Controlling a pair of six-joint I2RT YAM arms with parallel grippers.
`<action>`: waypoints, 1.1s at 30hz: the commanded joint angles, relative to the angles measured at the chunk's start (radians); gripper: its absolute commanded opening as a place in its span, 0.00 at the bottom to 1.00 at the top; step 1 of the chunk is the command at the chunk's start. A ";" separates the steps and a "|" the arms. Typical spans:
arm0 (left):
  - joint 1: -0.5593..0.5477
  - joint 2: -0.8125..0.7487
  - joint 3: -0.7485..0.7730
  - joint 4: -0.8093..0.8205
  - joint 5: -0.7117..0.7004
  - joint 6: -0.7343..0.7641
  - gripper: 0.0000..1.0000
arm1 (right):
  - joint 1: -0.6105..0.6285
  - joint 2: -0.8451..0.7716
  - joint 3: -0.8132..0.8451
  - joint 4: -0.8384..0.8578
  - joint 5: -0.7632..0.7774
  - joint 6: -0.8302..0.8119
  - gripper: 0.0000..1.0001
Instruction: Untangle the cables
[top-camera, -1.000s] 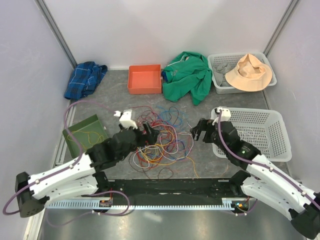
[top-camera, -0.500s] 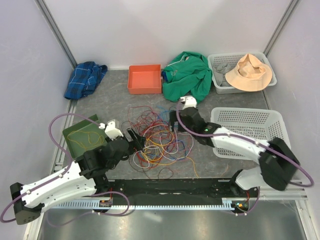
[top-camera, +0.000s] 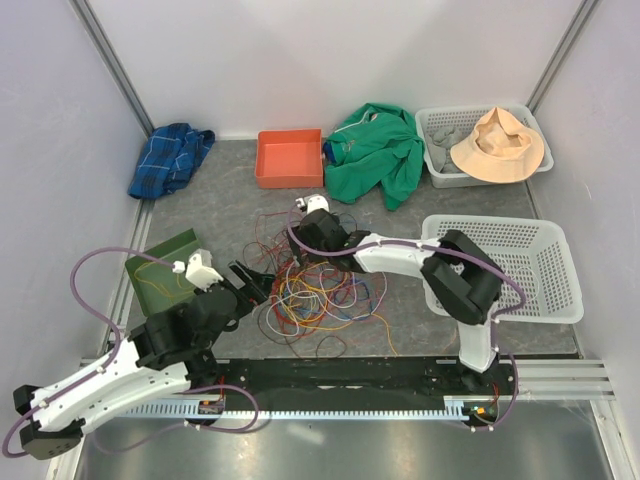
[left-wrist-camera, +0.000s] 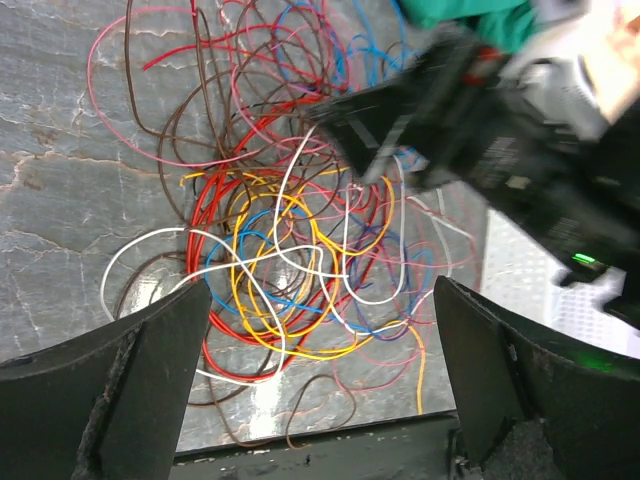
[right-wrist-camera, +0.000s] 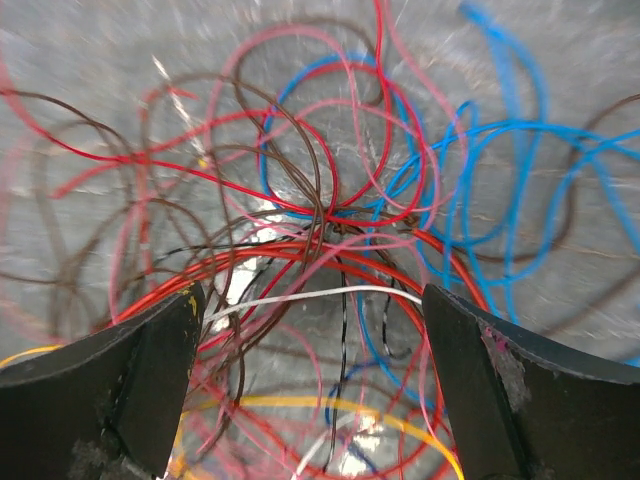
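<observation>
Dozens of thin looping cables (top-camera: 322, 290) in red, yellow, orange, blue, pink, brown and white lie in one loose tangled heap on the grey stone-patterned table (top-camera: 220, 205), at its middle and towards the near edge. The left gripper (top-camera: 252, 281) sits at the heap's left edge with its two black fingers spread wide apart, holding nothing (its wrist camera looks between them onto red, yellow and white loops). The right gripper (top-camera: 300, 243) hovers over the far side of the heap, jaws likewise wide apart and empty, above red, blue and brown strands. A dark green tray (top-camera: 190, 245) lies left of the heap with a yellow wire in it. Along the far edge, from left to right, are a crumpled blue plaid cloth (top-camera: 170, 158), a shallow orange plastic tray (top-camera: 290, 160), a crumpled green garment (top-camera: 380, 152) and a white mesh basket (top-camera: 440, 116) holding a tan sun hat (top-camera: 497, 145). A larger white mesh basket (top-camera: 520, 262) stands at the right.
</observation>
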 joint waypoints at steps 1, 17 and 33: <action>0.002 -0.068 -0.032 -0.019 -0.062 -0.047 1.00 | -0.006 0.108 0.120 -0.067 -0.051 -0.040 0.97; 0.001 -0.055 0.014 -0.023 -0.136 0.024 1.00 | 0.014 -0.394 -0.017 -0.059 0.060 -0.089 0.00; 0.002 -0.056 -0.099 0.602 -0.020 0.493 0.93 | -0.067 -0.851 -0.127 -0.116 -0.117 -0.046 0.00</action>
